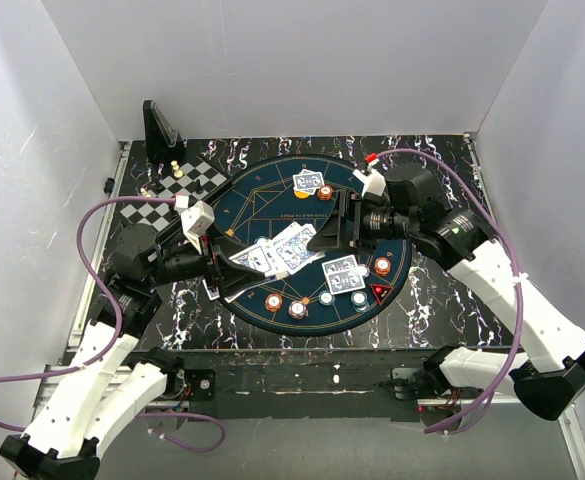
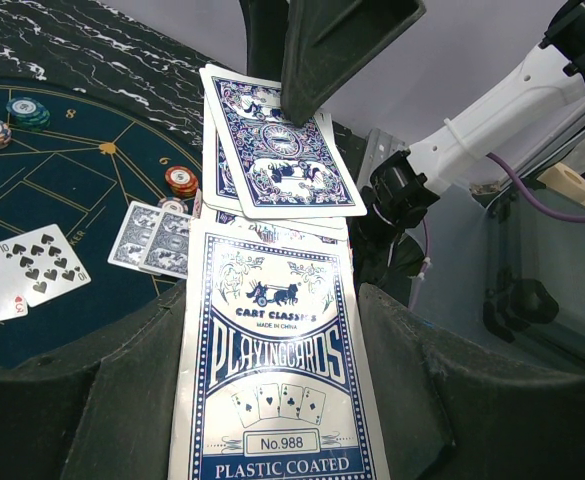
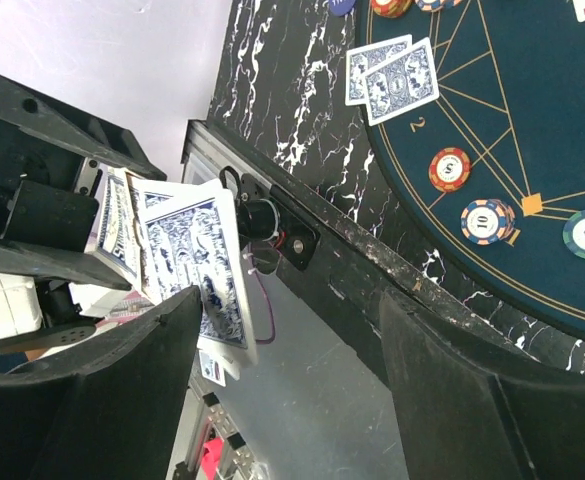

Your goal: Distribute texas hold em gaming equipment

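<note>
Status: distribution partly complete. On the round blue mat [image 1: 268,195], three face-down pairs of cards are in place, a far pair [image 1: 308,182] at the far edge and near pairs [image 1: 342,270] at the near right and near left. Face-up cards [image 2: 22,275] lie toward the centre. Poker chips [image 1: 297,308] sit along the near rim, with a red marker [image 1: 379,291] beside them. The left claw [image 2: 272,310] is clamped on the card pack [image 2: 277,400], held above the mat's left side. The right claw [image 3: 287,320] has its jaws wide apart and grips nothing. One of its fingers appears to touch the top card [image 2: 277,140] of the pack. Judgement: some other positions around the mat show no cards, so further dealing likely remains.
</note>
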Tool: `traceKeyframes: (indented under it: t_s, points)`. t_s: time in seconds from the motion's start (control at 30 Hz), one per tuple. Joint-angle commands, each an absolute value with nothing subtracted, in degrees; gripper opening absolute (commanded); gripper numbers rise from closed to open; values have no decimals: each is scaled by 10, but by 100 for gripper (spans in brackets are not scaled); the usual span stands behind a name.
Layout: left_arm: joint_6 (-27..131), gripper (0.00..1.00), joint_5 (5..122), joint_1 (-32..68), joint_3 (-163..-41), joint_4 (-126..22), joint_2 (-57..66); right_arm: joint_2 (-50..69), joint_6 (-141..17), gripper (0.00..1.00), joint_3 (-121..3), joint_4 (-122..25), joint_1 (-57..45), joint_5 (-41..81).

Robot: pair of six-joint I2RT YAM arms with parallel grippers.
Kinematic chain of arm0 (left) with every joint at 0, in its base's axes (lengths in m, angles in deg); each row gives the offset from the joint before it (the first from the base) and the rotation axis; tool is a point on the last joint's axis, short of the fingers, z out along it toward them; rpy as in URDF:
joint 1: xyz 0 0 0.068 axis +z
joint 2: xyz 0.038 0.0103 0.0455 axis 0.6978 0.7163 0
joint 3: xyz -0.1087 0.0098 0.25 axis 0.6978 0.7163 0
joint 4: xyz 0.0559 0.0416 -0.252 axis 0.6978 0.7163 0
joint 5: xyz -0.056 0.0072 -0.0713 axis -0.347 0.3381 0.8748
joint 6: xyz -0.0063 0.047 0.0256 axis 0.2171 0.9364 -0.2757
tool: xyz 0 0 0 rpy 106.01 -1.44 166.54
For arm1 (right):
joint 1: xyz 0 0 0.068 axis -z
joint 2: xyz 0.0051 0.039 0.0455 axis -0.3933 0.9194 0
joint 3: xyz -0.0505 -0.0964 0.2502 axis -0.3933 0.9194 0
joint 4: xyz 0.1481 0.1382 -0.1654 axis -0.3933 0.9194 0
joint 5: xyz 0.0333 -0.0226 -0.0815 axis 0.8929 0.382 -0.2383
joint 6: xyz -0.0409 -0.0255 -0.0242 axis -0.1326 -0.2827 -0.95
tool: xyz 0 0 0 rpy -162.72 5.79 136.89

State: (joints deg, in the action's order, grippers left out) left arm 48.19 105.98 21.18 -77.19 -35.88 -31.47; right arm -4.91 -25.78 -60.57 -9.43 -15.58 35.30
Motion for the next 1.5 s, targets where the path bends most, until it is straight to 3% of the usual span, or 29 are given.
traceKeyframes:
  t_s: [0.0,0.57,0.73,0.97,1.47]
  points:
    - [476,0,1068,216,-771,-383,-315,-46,-226,76,-593,-151,-161,379]
    - [482,0,1065,220,-778,-378,-310,-76,-186,59,-541,-194,-186,387]
    - [476,0,1064,221,-773,-382,-310,-83,-183,59,-549,-193,-187,385]
    - [459,0,1060,226,-769,-393,-309,-94,-160,70,-542,-208,-186,388]
    - [449,0,1063,235,-765,-405,-306,-136,-117,61,-535,-229,-187,367]
